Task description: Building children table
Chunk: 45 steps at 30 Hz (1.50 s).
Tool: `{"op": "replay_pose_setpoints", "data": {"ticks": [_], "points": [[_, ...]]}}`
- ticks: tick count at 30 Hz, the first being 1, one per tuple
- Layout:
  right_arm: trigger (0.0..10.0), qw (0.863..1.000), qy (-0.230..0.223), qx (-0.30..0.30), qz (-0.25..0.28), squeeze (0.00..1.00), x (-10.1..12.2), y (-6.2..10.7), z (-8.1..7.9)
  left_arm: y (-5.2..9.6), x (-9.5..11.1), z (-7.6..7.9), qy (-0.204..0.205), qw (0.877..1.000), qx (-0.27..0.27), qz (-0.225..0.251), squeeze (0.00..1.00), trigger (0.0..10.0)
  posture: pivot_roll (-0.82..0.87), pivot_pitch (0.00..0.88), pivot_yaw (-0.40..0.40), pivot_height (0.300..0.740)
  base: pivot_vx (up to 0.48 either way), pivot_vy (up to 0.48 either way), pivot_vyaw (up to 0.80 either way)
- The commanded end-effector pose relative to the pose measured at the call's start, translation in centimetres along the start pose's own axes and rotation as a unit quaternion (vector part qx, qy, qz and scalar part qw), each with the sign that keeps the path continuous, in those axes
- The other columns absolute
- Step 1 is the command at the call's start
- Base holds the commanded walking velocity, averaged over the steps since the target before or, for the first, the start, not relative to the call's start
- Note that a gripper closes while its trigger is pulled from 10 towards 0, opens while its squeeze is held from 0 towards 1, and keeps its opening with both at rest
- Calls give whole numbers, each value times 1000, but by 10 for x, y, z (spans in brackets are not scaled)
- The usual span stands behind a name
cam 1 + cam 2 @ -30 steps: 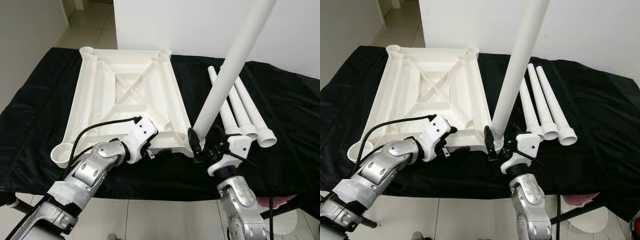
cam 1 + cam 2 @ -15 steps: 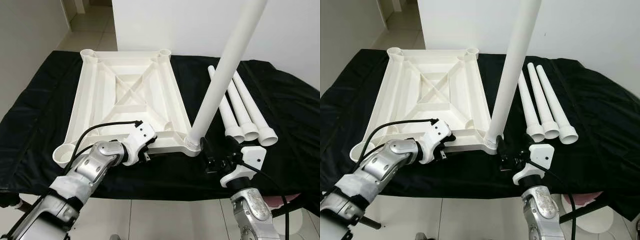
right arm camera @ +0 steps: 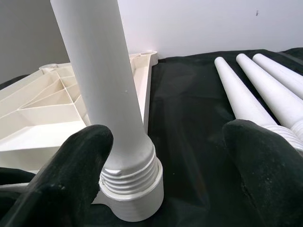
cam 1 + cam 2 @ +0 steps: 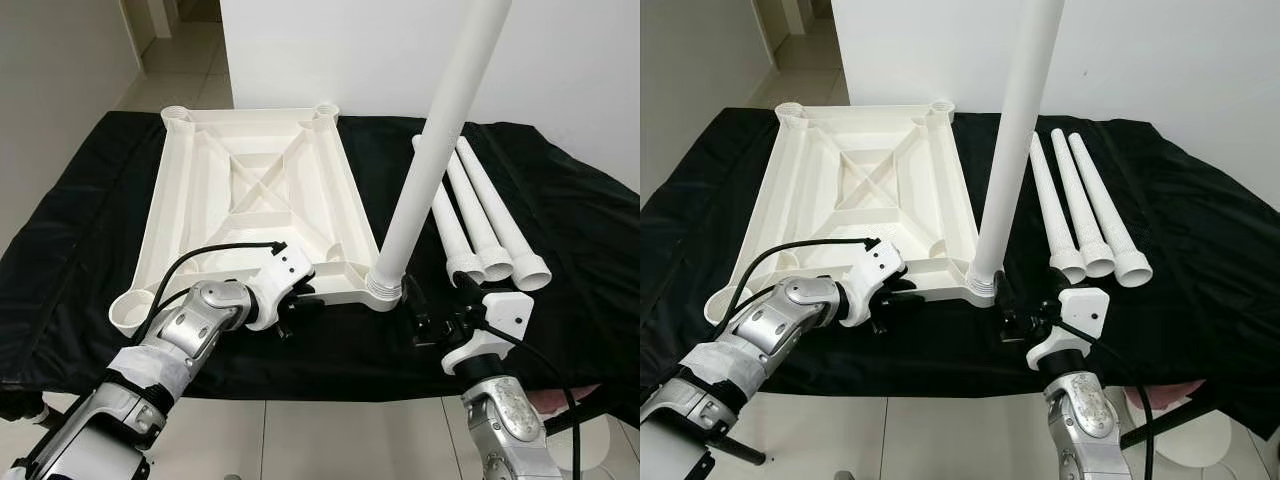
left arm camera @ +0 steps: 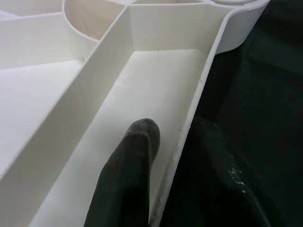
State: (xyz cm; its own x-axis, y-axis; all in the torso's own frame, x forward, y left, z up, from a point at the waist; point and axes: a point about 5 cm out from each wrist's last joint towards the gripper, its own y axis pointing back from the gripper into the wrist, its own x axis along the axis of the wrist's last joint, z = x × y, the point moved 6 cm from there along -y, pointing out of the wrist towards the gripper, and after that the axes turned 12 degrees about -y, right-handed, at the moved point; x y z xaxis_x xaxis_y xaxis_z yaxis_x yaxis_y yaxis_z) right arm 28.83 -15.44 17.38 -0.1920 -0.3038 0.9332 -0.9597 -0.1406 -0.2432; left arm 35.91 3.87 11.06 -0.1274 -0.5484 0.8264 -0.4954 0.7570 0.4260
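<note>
Fitting the first leg [image 4: 432,165] of four: standing upright with its threaded end in the near right corner socket of the upturned tabletop [image 4: 250,200] on the black-draped table [image 4: 590,240]. Right hand [image 4: 432,312] just in front of that socket, fingers spread wide, released, not touching the leg in the wrist view. Left hand [image 4: 293,306] clenched on the tabletop's near rim, one finger [image 5: 130,175] inside the wall. Next, probably checking the thread and fetching one of three spare legs [image 4: 480,215]. Thread depth hidden; leg's top cut off.
</note>
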Motion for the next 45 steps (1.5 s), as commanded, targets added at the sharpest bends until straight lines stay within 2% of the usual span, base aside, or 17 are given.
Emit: {"op": "replay_pose_setpoints", "data": {"ticks": [1, 9, 10, 11, 14, 19, 20, 26, 35, 36, 38, 39, 40, 42, 43, 44, 45], "points": [[10000, 1000, 4, -2, -5, 0, -1, 0, 2, 10, -28, -18, 24, 995, 74, -56, 0, 0, -27, 87, 27, 740, 0, 0, 0], [10000, 1000, 4, -2, -5, 0, -1, 0, 2, 10, -28, -18, 24, 995, 74, -56, 0, 0, -27, 87, 27, 740, 0, 0, 0], [10000, 1000, -1, -5, -9, 0, -4, 2, 0, 21, -36, -16, 38, 994, 81, -67, 0, 0, -3, 125, 22, 740, 0, 0, 0], [10000, 1000, -1, -5, -9, 0, -4, 2, 0, 21, -36, -16, 38, 994, 81, -67, 0, 0, -3, 125, 22, 740, 0, 0, 0], [10000, 1000, -10, -11, -17, 0, -11, 5, -4, 42, -43, -9, 61, 991, 94, -78, 0, 0, 2, 130, 24, 740, 0, 0, 0], [10000, 1000, -10, -11, -19, 0, -12, 4, -2, 44, -36, -1, 44, 994, 79, -56, 0, 0, 17, 131, 14, 740, 0, 0, 0], [10000, 1000, -10, -8, -20, 0, -13, 2, -2, 40, -33, 2, 41, 995, 71, -52, 0, 10000, 20, 131, 11, 740, 0, 0, 0], [10000, 1000, -4, 5, -20, 0, -11, -3, -4, 31, -19, 2, 27, 997, 59, -37, 0, 10000, 18, 133, 12, 740, 0, 0, 0], [10000, 1000, -2, 1, -19, 0, -13, -2, -3, 31, -8, 5, 30, 998, 56, -21, 0, 10000, 20, 133, 13, 740, 0, 0, 0], [10000, 1000, -3, 2, -19, 0, -13, -2, -4, 31, -6, 7, 29, 998, 53, -17, 0, 3961, 20, 133, 13, 740, 0, 0, 0], [10000, 1000, -3, 2, -19, 0, -13, -2, -4, 31, -6, 7, 29, 998, 53, -17, 0, 3961, 20, 133, 13, 740, 0, 0, 0], [10000, 1000, -4, 4, -19, 0, -14, -3, -6, 30, -6, 8, 26, 998, 51, -18, 0, 3216, 20, 132, 11, 740, 0, 0, 0], [10000, 1000, -4, 5, -19, 0, -14, -4, -6, 30, -5, 9, 29, 998, 46, -13, 0, 8431, 20, 133, 10, 740, 0, 0, 0], [10000, 1000, -4, 6, -19, 0, -14, -4, -7, 29, -4, 10, 32, 999, 43, -10, 0, 8431, 20, 133, 10, 740, 0, 0, 0], [10000, 1000, -3, 6, -19, 0, -14, -5, -6, 29, -5, 9, 28, 999, 45, -12, 188, 4824, 18, 132, 8, 740, 0, 0, 0], [10000, 1000, -3, 5, -19, 0, -14, -6, -6, 29, -4, 11, 30, 999, 42, -8, 110, 0, 16, 131, 8, 740, 0, 0, 0], [10000, 1000, -3, 5, -18, 0, -14, -6, -5, 30, -4, 12, 31, 999, 40, -6, 110, 0, 16, 131, 8, 740, 0, 0, 0]]}}
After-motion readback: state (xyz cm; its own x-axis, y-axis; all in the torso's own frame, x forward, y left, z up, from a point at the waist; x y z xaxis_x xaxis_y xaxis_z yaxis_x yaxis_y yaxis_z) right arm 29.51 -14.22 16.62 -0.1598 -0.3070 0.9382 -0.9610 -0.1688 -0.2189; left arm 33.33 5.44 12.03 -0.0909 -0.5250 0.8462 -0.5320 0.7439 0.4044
